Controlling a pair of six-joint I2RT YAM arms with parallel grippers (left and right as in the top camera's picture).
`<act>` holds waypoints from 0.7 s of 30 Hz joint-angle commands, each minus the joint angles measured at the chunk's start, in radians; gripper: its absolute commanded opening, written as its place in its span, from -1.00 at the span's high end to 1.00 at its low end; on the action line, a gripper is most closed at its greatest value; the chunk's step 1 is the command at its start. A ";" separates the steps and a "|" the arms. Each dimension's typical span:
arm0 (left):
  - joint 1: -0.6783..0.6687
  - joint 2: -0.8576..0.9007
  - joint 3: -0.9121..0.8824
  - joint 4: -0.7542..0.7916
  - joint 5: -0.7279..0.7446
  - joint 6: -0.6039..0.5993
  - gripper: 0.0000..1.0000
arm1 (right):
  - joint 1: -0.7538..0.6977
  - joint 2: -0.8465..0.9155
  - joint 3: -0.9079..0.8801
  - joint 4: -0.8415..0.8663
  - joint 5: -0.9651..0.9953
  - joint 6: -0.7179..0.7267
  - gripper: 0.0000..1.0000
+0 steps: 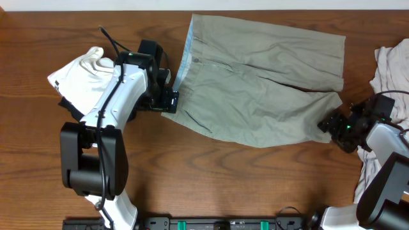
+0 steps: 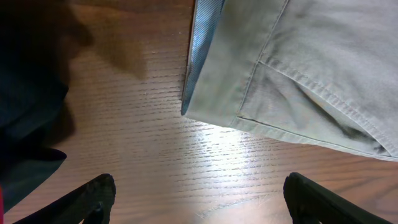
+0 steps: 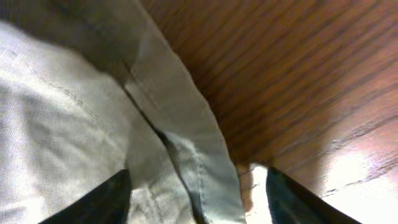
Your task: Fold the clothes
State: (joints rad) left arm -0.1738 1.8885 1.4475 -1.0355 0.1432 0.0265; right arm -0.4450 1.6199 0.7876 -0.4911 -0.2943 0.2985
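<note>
- overhead shows the grey-green shorts (image 1: 255,83) spread flat on the surface (image 1: 223,185), with the pale blue waistband (image 1: 185,54) to the left and the legs to the right. laid open like this, they look ready for a first fold.
- the left end effector (image 1: 167,99) sits at the near waistband corner. in the left wrist view its fingers (image 2: 93,196) are spread wide over bare wood, just short of the cloth and grasping nothing.
- the right end effector (image 1: 332,124) is at the near leg hem (image 3: 186,143). it is released too, its fingers straddling the hem edge, probably lined up for a pinch.
- working opposite ends would let both arms lift one long edge together.
- a white garment (image 1: 80,76) lies to the left and an off-white garment (image 1: 391,64) to the right, both set aside and seemingly waiting their turn.
</note>
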 commanded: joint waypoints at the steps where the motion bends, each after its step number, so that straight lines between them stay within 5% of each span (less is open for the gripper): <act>1: 0.004 -0.011 0.013 -0.002 0.004 0.006 -0.76 | 0.007 0.000 -0.031 -0.007 0.001 -0.001 -0.11; 6: 0.004 -0.011 0.013 -0.003 0.004 0.006 -0.76 | -0.003 -0.013 -0.018 -0.089 -0.101 -0.020 0.43; 12: 0.004 -0.011 0.013 -0.002 0.004 0.006 -0.76 | -0.049 -0.106 0.088 -0.271 -0.064 -0.058 0.71; 21: 0.004 -0.011 0.013 0.022 0.004 0.006 -0.76 | -0.076 -0.183 0.264 -0.505 0.060 -0.080 0.57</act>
State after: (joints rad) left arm -0.1738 1.8885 1.4475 -1.0164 0.1505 0.0265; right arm -0.5137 1.4391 1.0351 -0.9764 -0.2710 0.2424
